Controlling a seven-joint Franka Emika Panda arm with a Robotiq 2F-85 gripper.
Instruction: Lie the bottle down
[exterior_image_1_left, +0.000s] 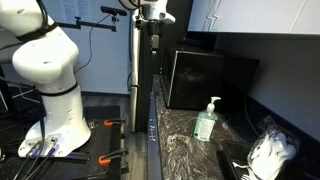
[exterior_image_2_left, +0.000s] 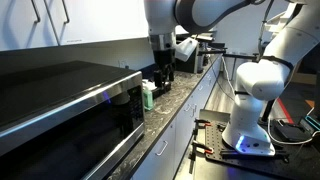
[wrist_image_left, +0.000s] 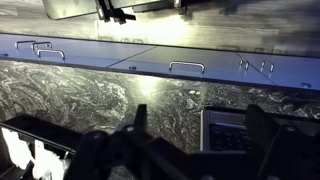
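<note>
The white arm (exterior_image_1_left: 45, 65) rises from its base on a table beside the counter and reaches up over it; in an exterior view its upper links (exterior_image_2_left: 195, 14) curve across the top of the picture. A black microwave (exterior_image_1_left: 205, 78) sits at the far end of the counter (exterior_image_1_left: 185, 150), whose top is dark marbled stone. In the wrist view a row of drawer handles (wrist_image_left: 185, 67) runs along the far side of that stone.

The gripper (exterior_image_1_left: 153, 40) hangs high above the counter, pointing down. In the wrist view its two dark fingers (wrist_image_left: 262, 128) stand spread wide apart, with bare stone and the microwave's edge showing in the gap. It holds nothing and touches nothing.

The bottle (exterior_image_1_left: 207, 120) is a green pump dispenser. It stands upright on the counter just in front of the microwave, near the counter's middle. In an exterior view the gripper (exterior_image_2_left: 162, 70) appears above the bottle (exterior_image_2_left: 148, 95) and a little to its right, apart from it. The other exterior view places the gripper well up and to the left of the bottle. The wrist view does not show the bottle.

A white bag (exterior_image_1_left: 270, 152) lies at the near right of the counter. A dark keypad (wrist_image_left: 235, 130) is on the microwave.
</note>
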